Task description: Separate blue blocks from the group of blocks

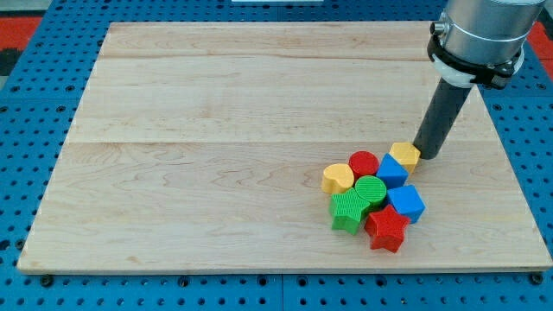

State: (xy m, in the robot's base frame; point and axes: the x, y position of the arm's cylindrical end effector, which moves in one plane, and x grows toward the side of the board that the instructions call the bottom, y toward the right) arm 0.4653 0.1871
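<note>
Seemingly the arm is at the approach step: the tip (425, 156) rests on the board at the far right of the cluster, just beside a yellow block (404, 154), holding nothing, since the rod only pushes. One blue block (391, 171) sits just near-left of that yellow one; the other blue block (406, 203) lies nearer, at the cluster's right edge, against a red star (386, 229). A red cylinder (364, 163), yellow heart (338, 178), green cylinder (371, 190) and green block (348, 210) crowd the left. All look like ridged plastic on a smooth, pale wooden board (216, 130). Next likely calls for getting behind a blue block and pushing it rightward, clear.
</note>
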